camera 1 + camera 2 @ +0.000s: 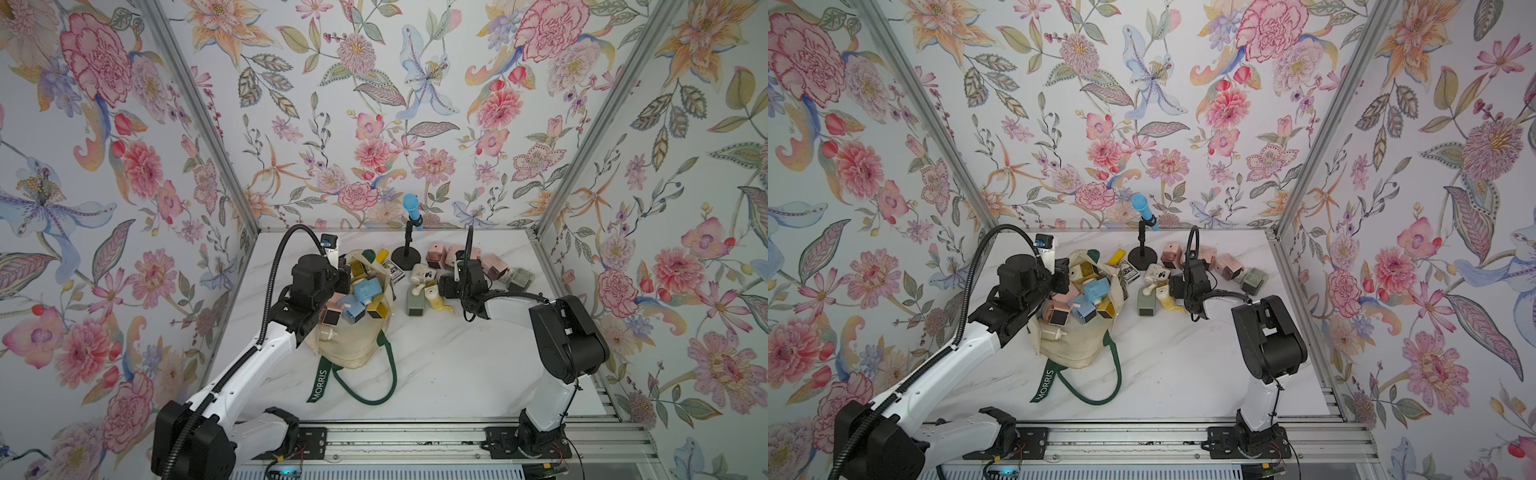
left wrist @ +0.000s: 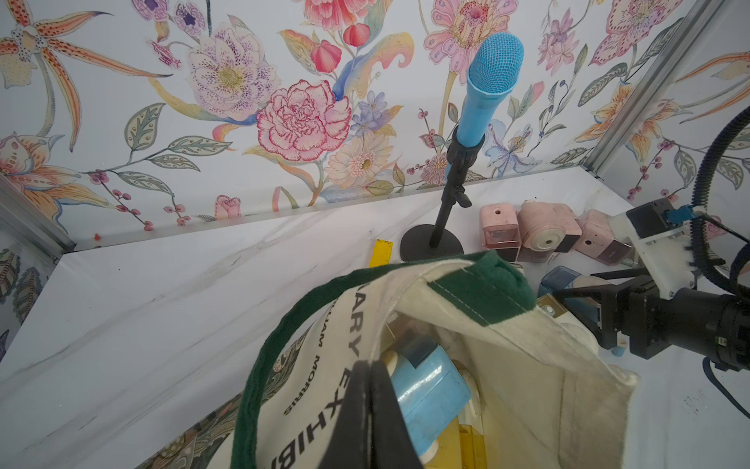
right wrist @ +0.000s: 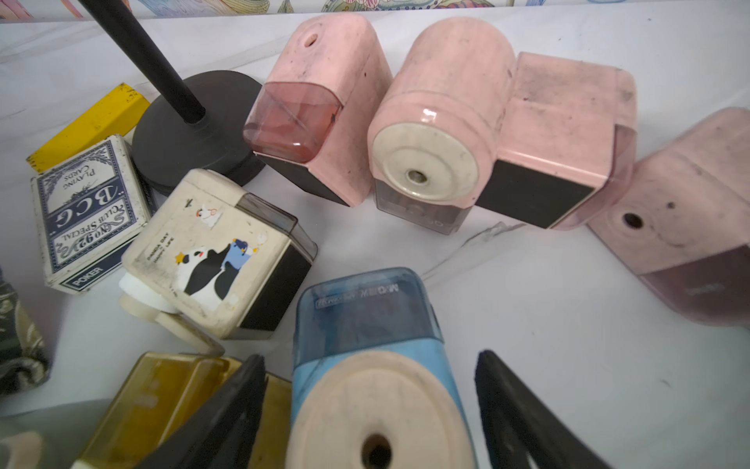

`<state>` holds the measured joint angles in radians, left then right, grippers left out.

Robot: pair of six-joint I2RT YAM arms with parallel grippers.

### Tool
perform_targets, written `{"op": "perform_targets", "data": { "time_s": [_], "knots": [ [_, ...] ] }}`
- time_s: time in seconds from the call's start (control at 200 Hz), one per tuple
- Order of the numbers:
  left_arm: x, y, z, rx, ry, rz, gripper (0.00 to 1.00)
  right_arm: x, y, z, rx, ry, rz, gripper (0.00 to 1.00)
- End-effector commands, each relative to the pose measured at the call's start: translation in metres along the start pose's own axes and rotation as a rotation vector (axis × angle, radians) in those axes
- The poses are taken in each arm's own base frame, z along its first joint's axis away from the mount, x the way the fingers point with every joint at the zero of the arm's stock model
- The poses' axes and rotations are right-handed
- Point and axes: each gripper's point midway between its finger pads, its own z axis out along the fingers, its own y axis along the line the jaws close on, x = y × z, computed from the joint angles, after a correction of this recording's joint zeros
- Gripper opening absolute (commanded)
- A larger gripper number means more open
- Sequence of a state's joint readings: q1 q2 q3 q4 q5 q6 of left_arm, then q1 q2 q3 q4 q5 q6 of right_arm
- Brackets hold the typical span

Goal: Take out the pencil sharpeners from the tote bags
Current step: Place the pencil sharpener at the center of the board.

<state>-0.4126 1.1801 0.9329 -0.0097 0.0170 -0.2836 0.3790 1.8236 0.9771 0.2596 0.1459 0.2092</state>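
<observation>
Our left arm (image 1: 249, 357) and right arm (image 1: 552, 395): white shells, black joints, ribbed black conduit (image 1: 272, 270); left claw (image 2: 370, 367), right claw (image 3: 369, 355) black.

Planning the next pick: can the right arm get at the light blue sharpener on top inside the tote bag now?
Likely yes: the light blue sharpener lies uncovered in the open tote bag, and the right gripper is open.

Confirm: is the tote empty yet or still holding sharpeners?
Not empty. The tote bag lies open with blue, pink and yellow pencil sharpeners piled in its mouth; more sit out on the table.
</observation>
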Motion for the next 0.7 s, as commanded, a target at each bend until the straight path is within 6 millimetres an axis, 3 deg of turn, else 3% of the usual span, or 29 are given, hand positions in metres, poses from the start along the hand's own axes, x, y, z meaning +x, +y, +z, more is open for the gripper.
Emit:
{"op": "perform_targets", "data": {
  "time_s": [0.0, 0.23, 0.4, 0.54, 0.696],
  "knots": [
    [-0.013, -0.008, -0.005, 0.022, -0.012, 0.023, 0.00, -0.011, 0.004, -0.011, -0.009, -0.041, -0.016, 0.84],
    [-0.007, -0.003, -0.013, -0.003, 0.007, 0.062, 0.00, -0.014, 0.010, -0.017, -0.025, -0.055, -0.029, 0.88],
    [-0.017, -0.003, -0.023, 0.004, -0.026, 0.063, 0.00, -0.019, 0.012, -0.031, -0.035, -0.086, -0.026, 0.90],
    [-0.014, 0.000, -0.028, -0.007, -0.052, 0.070, 0.00, -0.024, 0.017, -0.051, -0.041, -0.122, -0.046, 0.91],
    [0.001, -0.001, -0.021, 0.003, -0.027, 0.075, 0.00, -0.041, 0.038, -0.088, -0.104, -0.203, -0.063, 0.90]
  ]
}}
